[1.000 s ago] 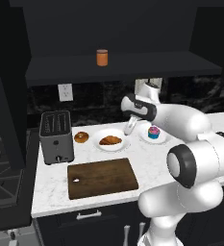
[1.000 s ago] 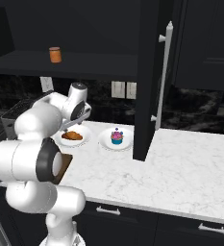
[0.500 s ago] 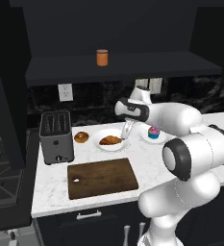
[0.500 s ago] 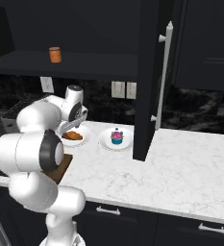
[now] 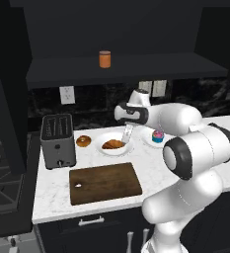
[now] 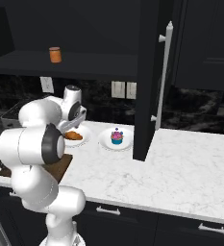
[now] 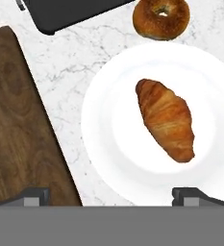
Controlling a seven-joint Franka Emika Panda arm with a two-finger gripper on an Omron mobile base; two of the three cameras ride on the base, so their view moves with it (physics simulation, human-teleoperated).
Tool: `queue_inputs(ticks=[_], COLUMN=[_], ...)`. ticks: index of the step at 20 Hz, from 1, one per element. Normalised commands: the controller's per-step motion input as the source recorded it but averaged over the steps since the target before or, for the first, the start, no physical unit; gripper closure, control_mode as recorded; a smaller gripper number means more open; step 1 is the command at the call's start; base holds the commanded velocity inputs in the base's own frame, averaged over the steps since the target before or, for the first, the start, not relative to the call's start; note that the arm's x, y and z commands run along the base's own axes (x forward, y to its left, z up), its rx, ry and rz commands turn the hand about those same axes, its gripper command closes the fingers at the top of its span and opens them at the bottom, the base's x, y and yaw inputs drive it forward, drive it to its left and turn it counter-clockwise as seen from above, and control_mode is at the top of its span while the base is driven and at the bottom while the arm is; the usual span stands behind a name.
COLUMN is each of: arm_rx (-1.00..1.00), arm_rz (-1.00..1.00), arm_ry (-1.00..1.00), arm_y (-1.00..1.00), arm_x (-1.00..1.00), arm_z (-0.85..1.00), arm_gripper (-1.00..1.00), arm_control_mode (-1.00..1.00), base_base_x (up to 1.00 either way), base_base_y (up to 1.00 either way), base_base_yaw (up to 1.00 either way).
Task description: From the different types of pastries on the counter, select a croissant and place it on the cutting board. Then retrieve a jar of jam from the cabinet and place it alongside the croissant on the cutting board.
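The golden-brown croissant (image 7: 166, 119) lies on a white plate (image 7: 108, 144) on the counter (image 5: 151, 158), with my gripper (image 7: 111, 197) hovering open just above it and nothing between the fingertips (image 7: 190, 196). From the left base view the gripper (image 5: 125, 140) hangs over the right side of the croissant (image 5: 113, 144). The dark wooden cutting board (image 5: 105, 183) lies bare in front of the plate. The orange jar of jam (image 5: 104, 59) stands on the cabinet shelf (image 5: 151, 66). A brown bagel (image 5: 83, 141) and a pink-frosted cupcake (image 5: 158, 136) flank the croissant.
A dark toaster (image 5: 57, 140) stands left of the bagel. An open dark cabinet door (image 6: 149, 77) hangs down to the counter right of the cupcake (image 6: 116, 136). The cupcake has its own white plate (image 6: 104, 142). White counter extends to the right (image 6: 190, 168).
The gripper has drifted left and lower, from near the cupcake to over the croissant plate. Its jaws stay open.
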Motion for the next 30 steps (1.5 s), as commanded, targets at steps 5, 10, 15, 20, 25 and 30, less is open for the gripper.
queue_inputs(ticks=[5,10,15,20,25,30], arm_rx=[-0.15,-0.02,-0.03,-0.09,0.0,0.0], arm_rz=[0.0,0.0,0.0,0.0,0.0,0.0], arm_ry=[0.04,-0.01,-0.05,-0.01,0.0,0.15], arm_y=[0.35,0.08,0.0,0.02,0.03,0.11], arm_x=[0.92,0.1,0.21,0.18,-0.03,0.0], arm_z=[0.2,-0.04,-0.27,-0.49,-0.09,-0.29], arm_gripper=[-1.0,-1.0,-1.0,-1.0,-1.0,-1.0], arm_control_mode=[-1.0,-1.0,-1.0,-1.0,-1.0,-1.0], base_base_x=[0.0,0.0,0.0,0.0,0.0,0.0], base_base_y=[0.0,0.0,0.0,0.0,0.0,0.0], base_base_yaw=[0.0,0.0,0.0,0.0,0.0,0.0])
